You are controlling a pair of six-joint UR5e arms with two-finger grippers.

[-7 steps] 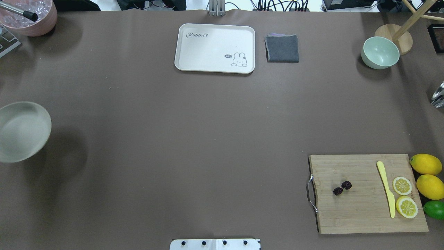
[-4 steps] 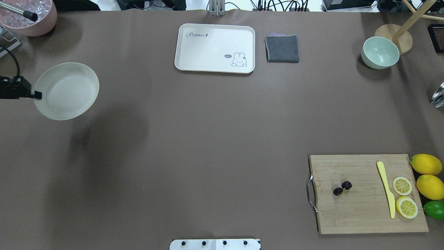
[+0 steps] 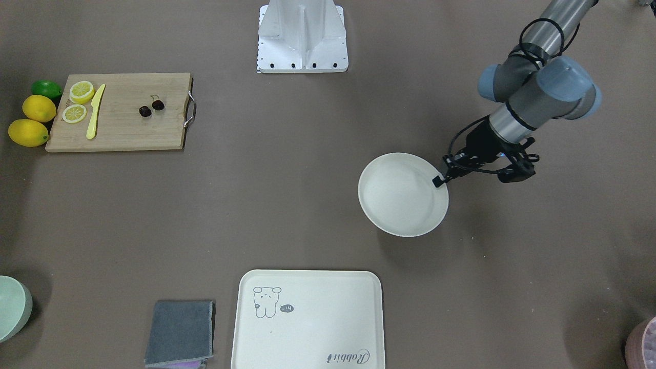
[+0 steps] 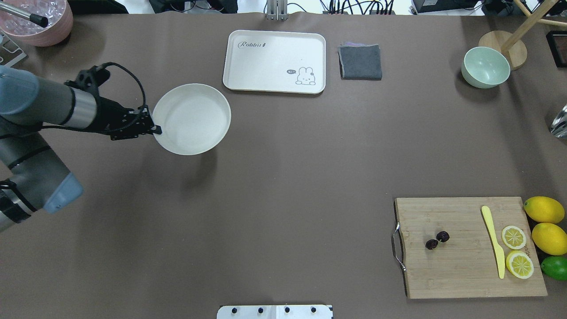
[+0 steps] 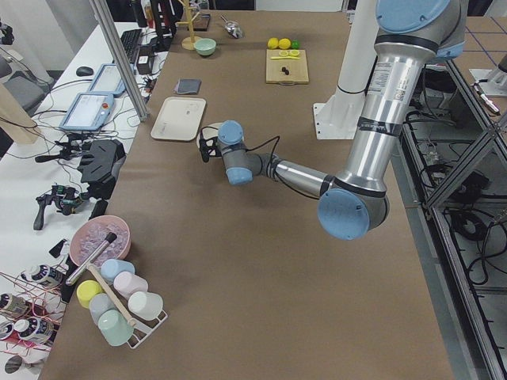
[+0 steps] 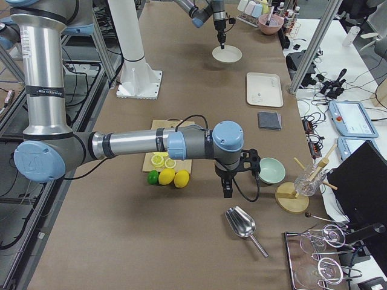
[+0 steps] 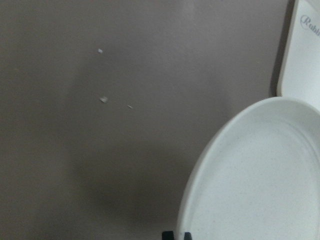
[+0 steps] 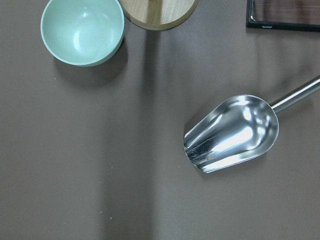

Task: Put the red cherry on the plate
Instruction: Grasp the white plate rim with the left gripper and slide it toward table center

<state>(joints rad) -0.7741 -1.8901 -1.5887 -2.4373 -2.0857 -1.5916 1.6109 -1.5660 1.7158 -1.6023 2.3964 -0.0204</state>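
1. We see the plate (image 4: 191, 118) has come in from the table's left edge toward the middle over the last second. It now sits just in front of the tray (image 4: 274, 57), not touching it.
2. The left gripper (image 4: 156, 130) carries it, jaws pinched on the near-left rim. The shadow falls offset on the table, so we judge the plate is off the surface.
3. The cherry pair (image 4: 437, 239) has not moved. It lies on the cutting board (image 4: 465, 274) on the robot's right, well apart from the plate.
4. The right gripper (image 6: 227, 188) hovers near the green bowl (image 8: 82, 30) and the metal scoop (image 8: 232, 132). We cannot tell if its jaws are open (its wrist view shows no fingertips).
5. Meaning: the plate is being staged and the cherry pick has not started. We expect the plate gets set down first, then a fine pinch on very small fruit.
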